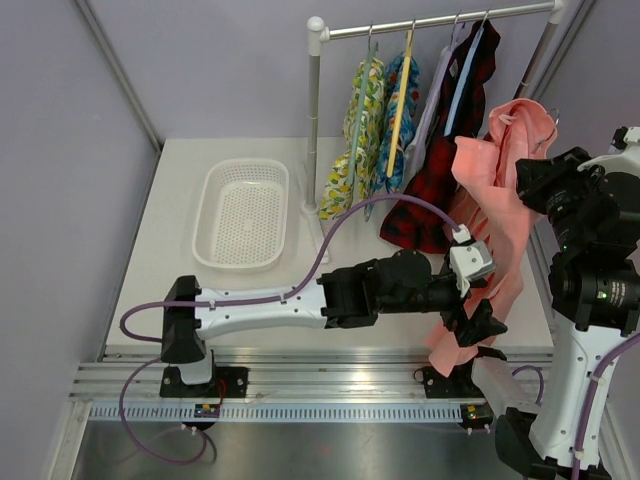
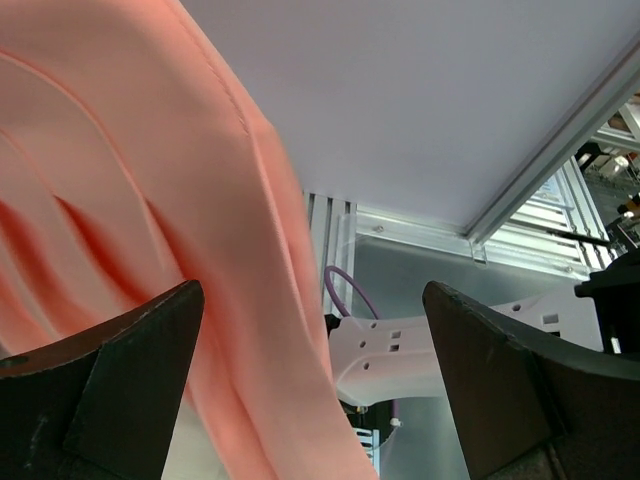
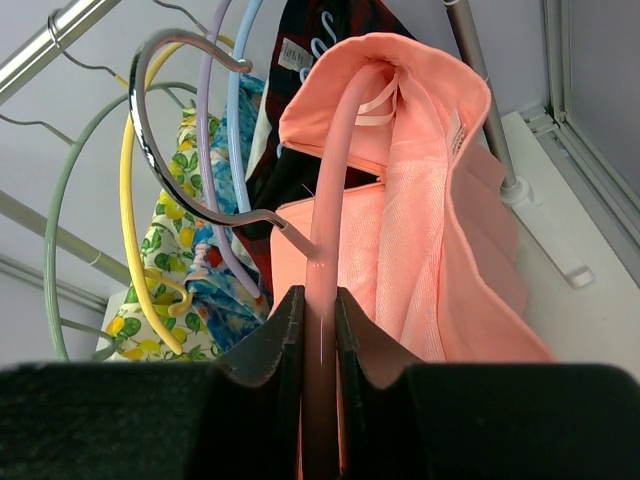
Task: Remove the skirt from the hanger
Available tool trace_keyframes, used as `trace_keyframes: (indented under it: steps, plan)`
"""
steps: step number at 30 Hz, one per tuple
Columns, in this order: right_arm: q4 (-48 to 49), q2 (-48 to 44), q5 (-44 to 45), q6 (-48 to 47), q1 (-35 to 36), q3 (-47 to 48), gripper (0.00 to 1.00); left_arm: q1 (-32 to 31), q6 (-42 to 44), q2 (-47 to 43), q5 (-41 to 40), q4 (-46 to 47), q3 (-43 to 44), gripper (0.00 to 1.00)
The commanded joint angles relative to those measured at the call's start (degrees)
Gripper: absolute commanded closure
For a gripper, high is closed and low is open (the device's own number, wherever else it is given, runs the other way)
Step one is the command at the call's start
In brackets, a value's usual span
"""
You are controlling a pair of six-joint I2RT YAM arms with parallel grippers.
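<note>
Skirt [image 1: 495,190], salmon, pleated, draped on slim hanger [image 3: 333,170] pinched by right tool [image 3: 318,330] beside the rail [image 1: 430,20]; fabric to be seated deep within wide-spread left tool [image 2: 310,290] before being drawn down.

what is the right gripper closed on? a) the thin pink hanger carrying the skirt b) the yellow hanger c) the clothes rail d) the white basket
a: in the right wrist view the right gripper is shut on the thin pink hanger, with the skirt draped over its top.
</note>
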Motion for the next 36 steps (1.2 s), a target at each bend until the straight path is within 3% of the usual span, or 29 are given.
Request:
trace_keyframes:
  steps: [1,3,6,7,8,9,13,23,31,36]
  plan:
    - [8.5,-1.1,-1.8,0.9,0.3,1.9,1.00,-1.6,1.5,1.4,-2.4,5.1,1.3,0.08]
    - [8.8,-1.3,-2.5,1.4,0.3,1.2,1.00,-2.0,2.2,2.7,-4.5,5.2,1.8,0.13]
    - [9.0,-1.4,-3.1,1.7,0.3,0.6,1.00,-2.0,3.0,4.6,-7.3,3.8,4.4,0.40]
    - [9.0,-1.5,-3.1,1.6,0.3,0.6,1.00,-2.0,3.2,5.0,-7.9,3.6,5.7,0.77]
    - [8.9,-1.6,-3.0,1.6,0.3,0.4,1.00,-2.1,3.1,5.1,-8.7,3.3,6.0,0.97]
    - [8.9,-1.6,-2.7,1.4,0.3,0.4,1.00,-2.1,2.9,4.9,-10.4,3.4,5.9,1.00]
    - [8.9,-1.3,-2.0,1.0,0.3,0.3,1.00,-3.4,3.0,2.8,-12.2,0.3,5.7,1.00]
    - [8.9,1.0,0.0,-0.5,0.4,3.3,1.00,-25.2,4.7,-3.7,-21.8,-7.6,-7.3,1.00]
    - [8.2,3.1,2.4,-1.3,0.7,6.0,1.00,-32.5,2.5,1.0,-24.4,-15.5,-7.8,1.00]
    - [7.3,4.9,6.6,-3.0,0.9,9.9,1.00,-35.1,6.2,5.6,-24.6,-24.0,-1.5,1.00]
